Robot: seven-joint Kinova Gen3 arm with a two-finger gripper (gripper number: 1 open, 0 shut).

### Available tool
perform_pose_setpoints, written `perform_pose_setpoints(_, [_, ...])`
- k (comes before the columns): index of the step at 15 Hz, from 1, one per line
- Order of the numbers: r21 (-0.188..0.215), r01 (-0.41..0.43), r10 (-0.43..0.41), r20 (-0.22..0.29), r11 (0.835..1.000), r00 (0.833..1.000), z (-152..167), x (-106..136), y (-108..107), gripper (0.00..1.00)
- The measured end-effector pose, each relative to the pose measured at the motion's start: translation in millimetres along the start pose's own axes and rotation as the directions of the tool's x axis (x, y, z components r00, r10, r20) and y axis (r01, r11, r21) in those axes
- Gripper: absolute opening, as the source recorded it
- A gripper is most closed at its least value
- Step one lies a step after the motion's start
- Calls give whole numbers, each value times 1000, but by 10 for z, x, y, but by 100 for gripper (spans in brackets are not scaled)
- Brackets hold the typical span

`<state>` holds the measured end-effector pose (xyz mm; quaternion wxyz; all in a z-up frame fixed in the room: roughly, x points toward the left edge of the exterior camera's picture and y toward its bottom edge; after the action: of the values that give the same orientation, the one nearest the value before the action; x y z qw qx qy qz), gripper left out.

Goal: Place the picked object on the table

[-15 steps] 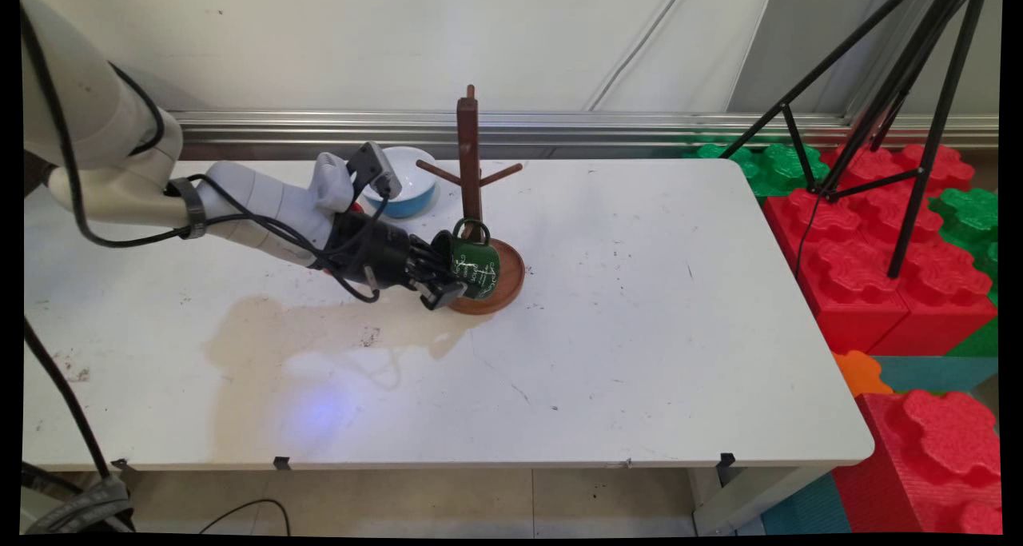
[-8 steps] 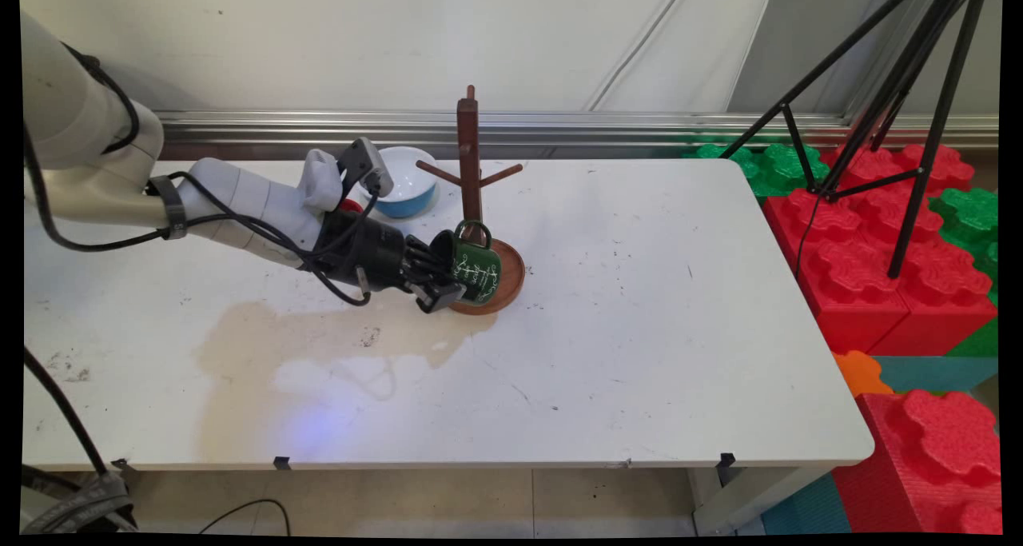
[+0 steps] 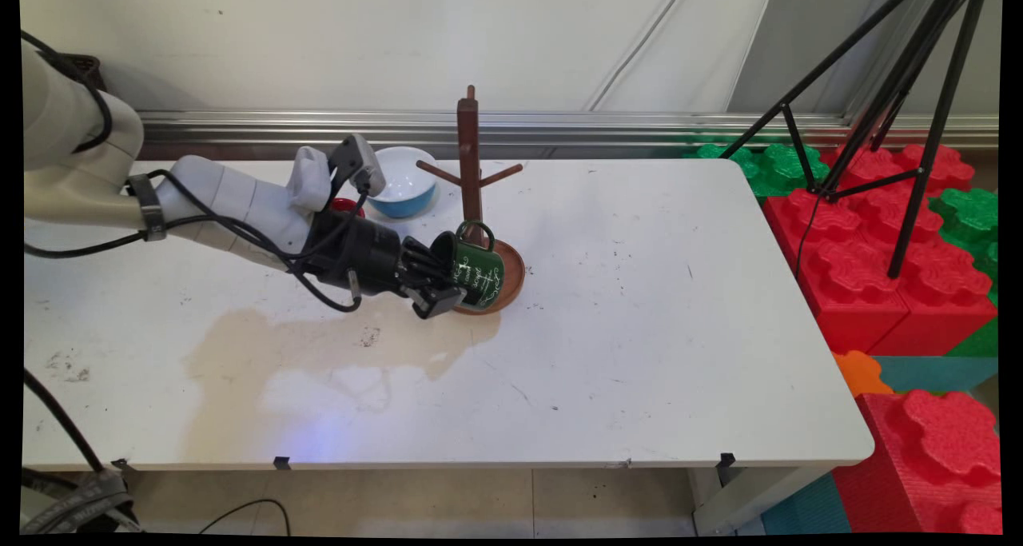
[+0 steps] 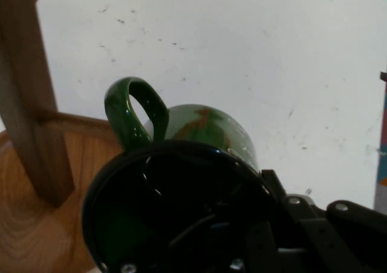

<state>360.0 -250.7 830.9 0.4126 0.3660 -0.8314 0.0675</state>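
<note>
A dark green mug [image 3: 478, 268] with white lettering lies tipped on its side, mouth toward the hand, over the round base [image 3: 514, 274] of a wooden mug tree [image 3: 468, 154]. My gripper [image 3: 449, 284] comes in low from the left and is shut on the mug's rim, one finger inside the mouth and one outside. In the hand view the green mug [image 4: 202, 131] fills the lower middle with its handle up. The gripper [image 4: 266, 230] clamps its wall, and the tree's post [image 4: 27, 97] and base [image 4: 36, 224] are at the left.
A blue and white bowl [image 3: 404, 181] stands behind the hand near the table's far edge, with a small red thing [image 3: 345, 205] beside it. Red and green foam blocks [image 3: 879, 234] and a black tripod [image 3: 903, 90] stand right of the table.
The arm has drawn back a little to the left. The green mug stays in its grip and has shifted only slightly at the tree's base.
</note>
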Motion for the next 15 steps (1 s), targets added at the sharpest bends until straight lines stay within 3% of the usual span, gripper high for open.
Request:
perform_pose_setpoints(7, [-29,-27,27,26,999,999,-153,-25,214,0])
perform_pose_setpoints(11, [-36,-96,100,117,995,988,-331,-100,302,0])
perform_pose_setpoints(15, [-27,-205,205,247,978,947,-568,-158,209,0])
